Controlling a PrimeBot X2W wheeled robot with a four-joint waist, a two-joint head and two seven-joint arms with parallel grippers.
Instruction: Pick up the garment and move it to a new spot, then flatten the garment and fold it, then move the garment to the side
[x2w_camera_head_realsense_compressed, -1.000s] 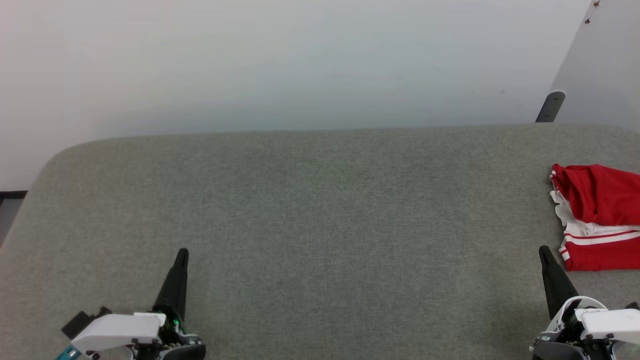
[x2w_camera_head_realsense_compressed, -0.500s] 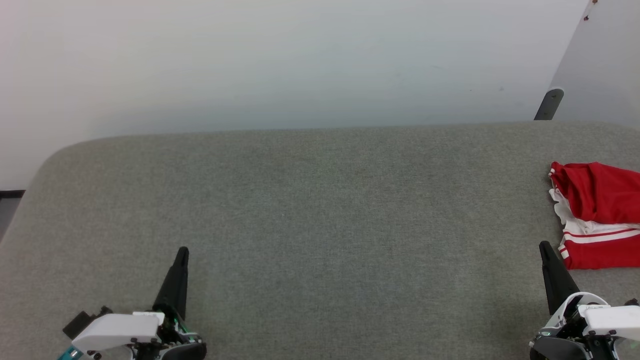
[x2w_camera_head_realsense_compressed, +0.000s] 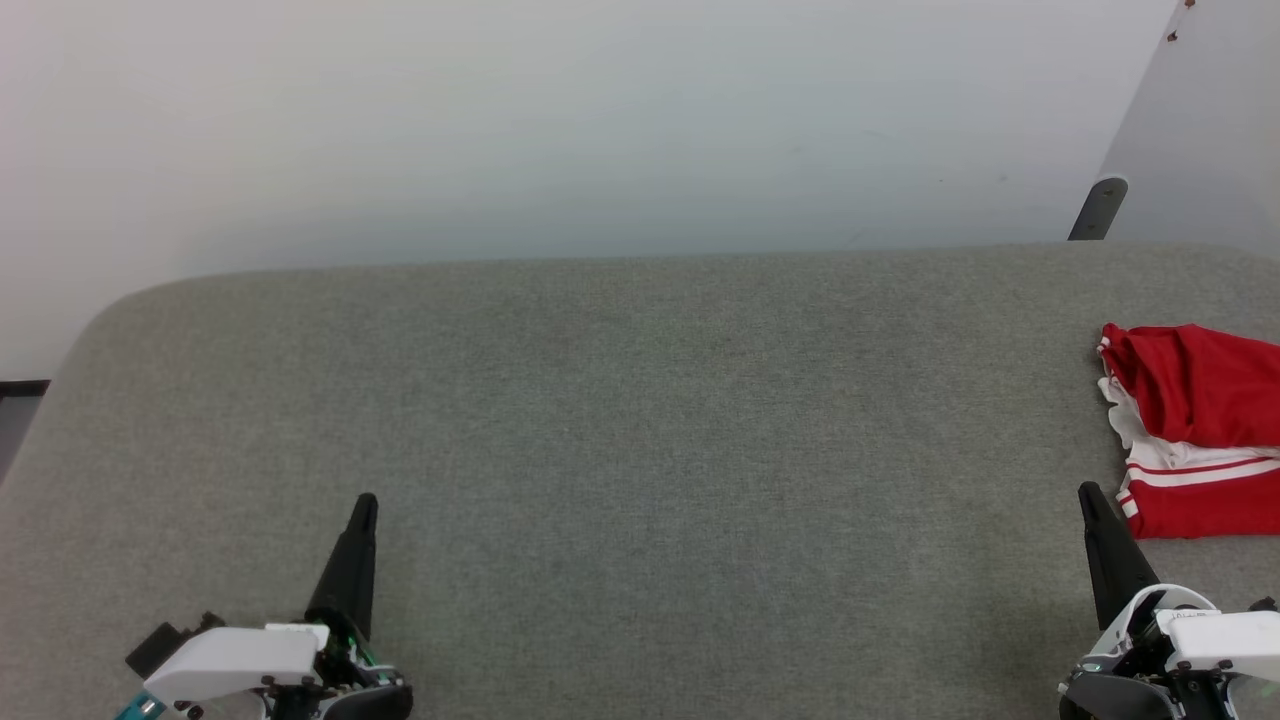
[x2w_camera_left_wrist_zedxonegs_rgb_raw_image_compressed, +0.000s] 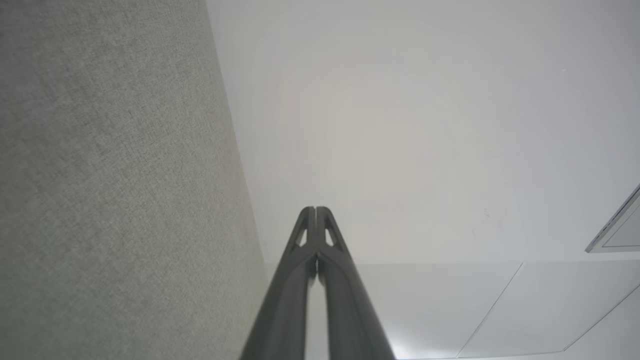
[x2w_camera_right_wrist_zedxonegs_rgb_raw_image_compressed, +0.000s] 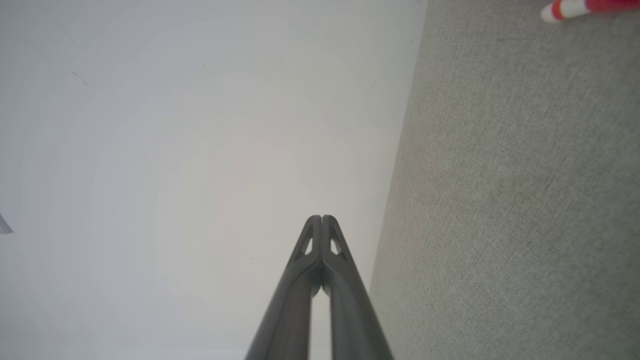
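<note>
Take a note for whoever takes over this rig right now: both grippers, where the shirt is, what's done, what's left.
Left gripper: shut, empty, over the near left of the grey table.
Right gripper: shut, empty, near right, close to the garment but not gripping it.
Garment: folded red-and-white bundle at the table's right side, partly cut off by the head view's edge.
Done, judging by how it lies: folded and set aside.
Left: probably nothing; check the hidden part of the fold.
</note>
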